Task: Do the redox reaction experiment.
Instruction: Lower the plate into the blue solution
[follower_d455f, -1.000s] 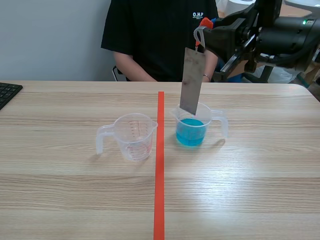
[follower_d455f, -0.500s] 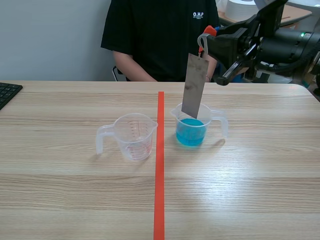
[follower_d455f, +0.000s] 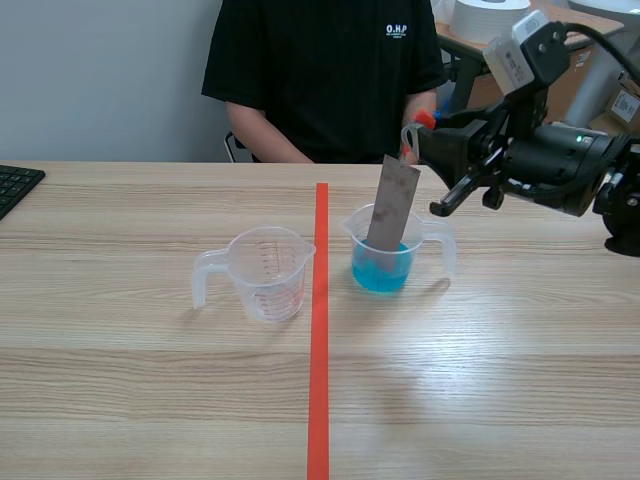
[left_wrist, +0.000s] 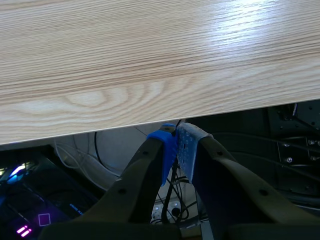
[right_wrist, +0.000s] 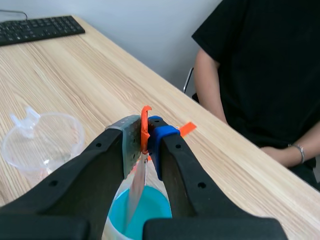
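Wooden desk (follower_d455f: 150, 400): our right tool (right_wrist: 144, 137) is clamped on a metal strip (follower_d455f: 392, 205) dipped in the blue-liquid measuring cup (follower_d455f: 375, 272), and we see the left tool (left_wrist: 176, 145) pinched together.

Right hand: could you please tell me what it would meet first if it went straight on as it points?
Probably the beaker of blue liquid just ahead; its metal strip reaches into it.

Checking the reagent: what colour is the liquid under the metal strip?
The liquid is bright blue, clearest in the scene view.
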